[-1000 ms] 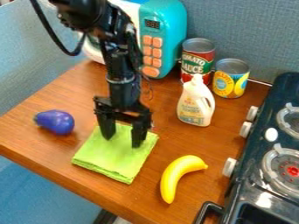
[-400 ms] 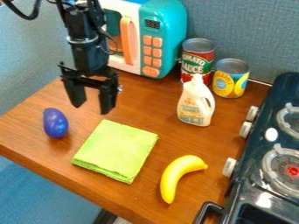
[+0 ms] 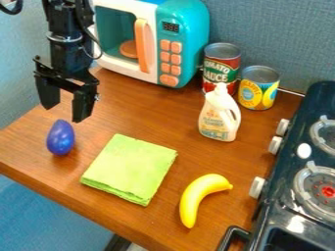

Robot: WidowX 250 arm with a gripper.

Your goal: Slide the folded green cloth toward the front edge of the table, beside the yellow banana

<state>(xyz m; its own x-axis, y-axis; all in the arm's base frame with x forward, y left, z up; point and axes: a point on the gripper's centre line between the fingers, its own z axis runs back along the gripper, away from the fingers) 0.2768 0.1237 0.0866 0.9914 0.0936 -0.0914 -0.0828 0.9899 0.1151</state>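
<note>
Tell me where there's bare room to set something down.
The widest bare patch lies between the microwave, cloth and bottle. A smaller one lies between the bottle, banana and stove. It's crowded at the back, around the red can and yellow can, and by the claw and eggplant.

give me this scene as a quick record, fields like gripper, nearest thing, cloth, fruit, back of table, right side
gripper: open, empty, above the purple toy, far left
nearest thing: purple toy on the table
cloth: green, folded, right of the purple toy
fruit: yellow banana, right of the cloth
bottle: white, upright, in front of two cans
back of table: toy microwave, door open
right side: toy stove
</note>
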